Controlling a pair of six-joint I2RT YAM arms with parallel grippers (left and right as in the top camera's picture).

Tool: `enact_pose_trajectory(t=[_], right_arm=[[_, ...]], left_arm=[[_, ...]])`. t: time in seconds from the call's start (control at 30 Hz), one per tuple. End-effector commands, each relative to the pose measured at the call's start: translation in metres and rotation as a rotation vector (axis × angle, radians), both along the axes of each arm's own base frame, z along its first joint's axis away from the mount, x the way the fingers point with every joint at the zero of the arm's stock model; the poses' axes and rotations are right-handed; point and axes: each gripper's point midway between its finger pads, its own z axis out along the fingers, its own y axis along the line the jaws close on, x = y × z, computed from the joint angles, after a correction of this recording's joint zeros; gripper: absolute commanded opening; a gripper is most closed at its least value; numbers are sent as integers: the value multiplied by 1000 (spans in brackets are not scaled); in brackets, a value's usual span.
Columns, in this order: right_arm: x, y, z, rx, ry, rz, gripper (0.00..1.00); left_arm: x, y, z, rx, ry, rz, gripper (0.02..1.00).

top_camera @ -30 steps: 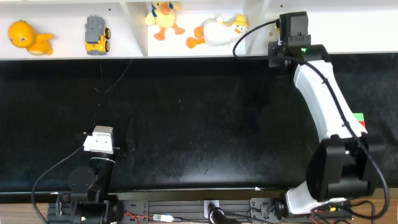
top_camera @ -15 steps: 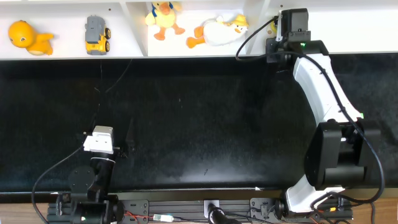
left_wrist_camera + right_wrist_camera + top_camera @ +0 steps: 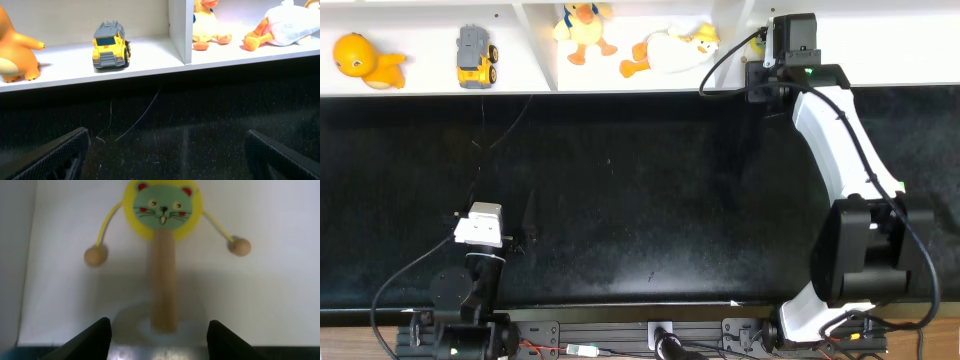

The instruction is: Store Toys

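Observation:
A wooden rattle drum [image 3: 163, 275] with a green cat face on a yellow disc and two beads on strings lies flat on the white floor of the shelf's right compartment [image 3: 880, 50]. My right gripper [image 3: 163, 330] is open, and the end of the rattle's handle lies between its fingers [image 3: 100, 336] with a gap on each side. In the top view the right arm [image 3: 790, 45] reaches into that compartment. My left gripper [image 3: 167, 150] is open and holds nothing, well above the black mat [image 3: 640, 190] near the front left.
Along the back, the white shelf [image 3: 530, 80] holds an orange toy figure, a yellow toy truck [image 3: 477, 55], a yellow plush duck [image 3: 585, 28] and a white plush duck [image 3: 672, 50]. A divider wall [image 3: 180, 30] separates the truck from the plush ducks.
The right arm shifted slightly and came a little lower in the right compartment, and is still moving. The left arm has not moved.

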Motion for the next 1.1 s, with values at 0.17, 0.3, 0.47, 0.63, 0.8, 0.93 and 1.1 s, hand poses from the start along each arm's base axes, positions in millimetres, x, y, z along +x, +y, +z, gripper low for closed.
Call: enact_pose_trajectory(t=[0.17,0.3,0.47,0.63,0.8,0.93,1.1], right_arm=[[-78,-31,30,-47,-63,-64,998],[-120,-46,50,-48,-70,-109,998],[-149,-48,67,-45,-67,-117,998],[-150,-48,70,-45,-78,-117,998],[-148,-48,66,-45,-66,-118,998],[-143,-48,69,-40,-88,-117,996],[-162,-91,79,-88,-94,-248,998]], left_arm=[[0,0,0,20,-10,1,996],[0,0,0,20,-10,2,998],[0,0,0,20,-10,1,998],[0,0,0,20,-10,1,998],[0,0,0,20,-10,1,998],[0,0,0,20,-10,1,998],[0,0,0,20,-10,1,996]])
